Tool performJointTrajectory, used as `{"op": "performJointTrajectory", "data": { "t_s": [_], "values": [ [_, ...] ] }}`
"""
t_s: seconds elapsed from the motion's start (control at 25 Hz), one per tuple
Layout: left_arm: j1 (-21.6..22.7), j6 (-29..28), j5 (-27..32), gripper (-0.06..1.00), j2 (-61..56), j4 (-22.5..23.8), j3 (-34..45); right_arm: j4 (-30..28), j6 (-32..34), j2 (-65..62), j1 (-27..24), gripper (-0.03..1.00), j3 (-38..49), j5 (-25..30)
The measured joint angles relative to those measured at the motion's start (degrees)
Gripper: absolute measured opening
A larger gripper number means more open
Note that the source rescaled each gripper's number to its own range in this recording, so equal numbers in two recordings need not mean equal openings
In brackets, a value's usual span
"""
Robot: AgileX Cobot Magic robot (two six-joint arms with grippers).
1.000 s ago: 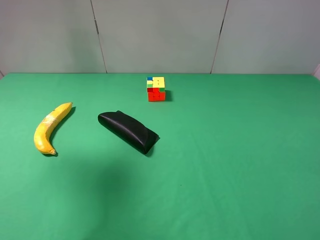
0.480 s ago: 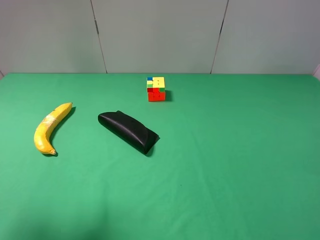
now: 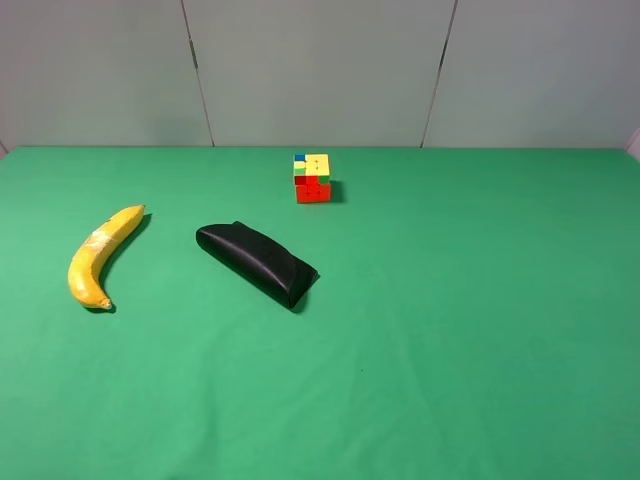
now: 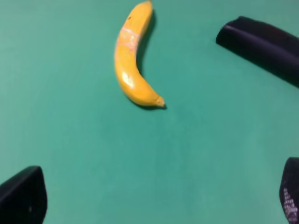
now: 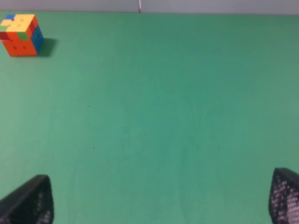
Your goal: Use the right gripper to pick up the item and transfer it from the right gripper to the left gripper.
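At the bottom corners of the right wrist view, the right gripper (image 5: 161, 205) stands wide open and empty over bare green table (image 3: 480, 330). The banana (image 3: 100, 256) is outside that view. It lies at the left of the overhead picture, beside the black case (image 3: 257, 263); the left gripper (image 4: 159, 200), also wide open and empty, has it well ahead of its fingertips.

Only real change in the overhead picture is the shadow on the green surface (image 3: 450, 330). A second ago there was a big dark patch on the near left part of it (below the banana (image 3: 100, 256) and the black case (image 3: 257, 263)), half a second ago it was fainter, and now that spot is evenly lit.
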Motion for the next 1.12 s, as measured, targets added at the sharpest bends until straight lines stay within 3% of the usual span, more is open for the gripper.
{"op": "performJointTrajectory", "data": {
  "t_s": [0.32, 0.6, 1.12],
  "values": [
    [0.0, -1.3, 2.1, 1.0, -7.1, 6.3, 0.3, 0.0, 0.0, 0.0, 0.0, 1.0, 0.0, 0.0],
    [0.0, -2.7, 1.8, 1.0, -7.1, 3.6, 0.7, 0.0, 0.0, 0.0, 0.0, 1.0, 0.0, 0.0],
    [0.0, -2.7, 0.9, 1.0, -7.1, 3.3, 1.1, 0.0, 0.0, 0.0, 0.0, 1.0, 0.0, 0.0]
  ]
}}
